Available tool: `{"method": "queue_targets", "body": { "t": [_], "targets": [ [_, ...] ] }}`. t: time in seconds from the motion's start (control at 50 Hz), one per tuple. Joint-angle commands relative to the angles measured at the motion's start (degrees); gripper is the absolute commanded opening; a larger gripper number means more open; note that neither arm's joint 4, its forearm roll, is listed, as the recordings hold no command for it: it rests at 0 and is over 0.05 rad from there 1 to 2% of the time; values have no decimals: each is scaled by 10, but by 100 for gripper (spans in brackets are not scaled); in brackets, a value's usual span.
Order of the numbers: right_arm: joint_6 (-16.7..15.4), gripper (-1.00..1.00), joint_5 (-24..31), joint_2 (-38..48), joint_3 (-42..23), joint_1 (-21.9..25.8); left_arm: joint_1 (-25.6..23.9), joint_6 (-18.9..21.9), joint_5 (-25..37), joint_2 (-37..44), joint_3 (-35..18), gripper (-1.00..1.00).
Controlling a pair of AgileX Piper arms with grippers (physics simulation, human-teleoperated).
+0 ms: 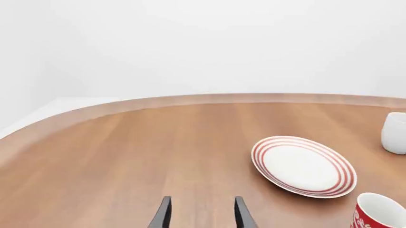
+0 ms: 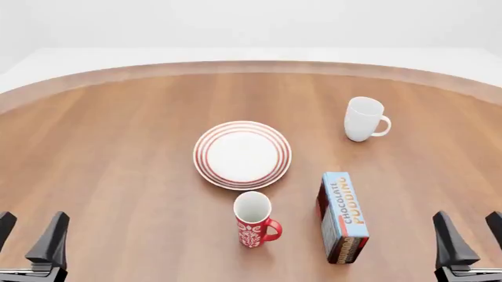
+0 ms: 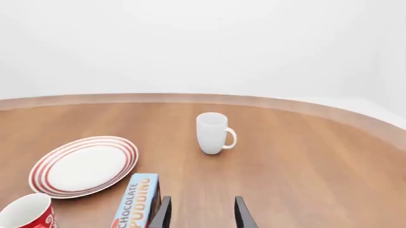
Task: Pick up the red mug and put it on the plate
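Front view is showing me the whole layout, so I am taking the plate (image 2: 242,154) as my landmark. It is lying flat near the middle of the wooden table (image 2: 117,147), and nothing is sitting on it. The red mug (image 2: 253,220) is standing upright just on my side of the plate, close to its near rim but apart from it, its handle pointing toward my right arm's side — so the task is not yet begun. That short gap is working in my favour: I am judging the carry as a small lift forward over the rim.

My left gripper (image 2: 30,242) is waiting at the near edge, well off to the plate's left, fingers spread and holding nothing. My right gripper (image 2: 471,241) is mirroring it on the plate's right, likewise parted and empty. Both are sitting well apart from the mug.

A chocolate pudding box (image 2: 342,217) is lying on the near right of the plate, just beside the mug's handle side, so it is standing between my right gripper and the mug — I am judging an approach from the left as the clearer one. A white mug (image 2: 364,119) is standing beyond and to the right of the plate, out of the way.
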Motion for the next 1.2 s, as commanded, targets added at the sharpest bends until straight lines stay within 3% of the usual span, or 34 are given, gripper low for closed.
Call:
{"method": "queue_targets", "body": {
  "t": [0.02,0.42,0.48,0.82,0.98,1.2],
  "targets": [
    [-2,100,-5,7,-1,-5,0,0,0,0,0,100],
    [1,100,7,2,-24,8,0,0,0,0,0,100],
    [-19,100,18,0,-50,28,0,0,0,0,0,100],
    [-44,100,65,47,-144,119,0,0,0,0,0,100],
    [-68,100,102,96,-206,183,0,0,0,0,0,100],
    [-88,100,130,159,-272,230,0,0,0,0,0,100]
  ]
}}
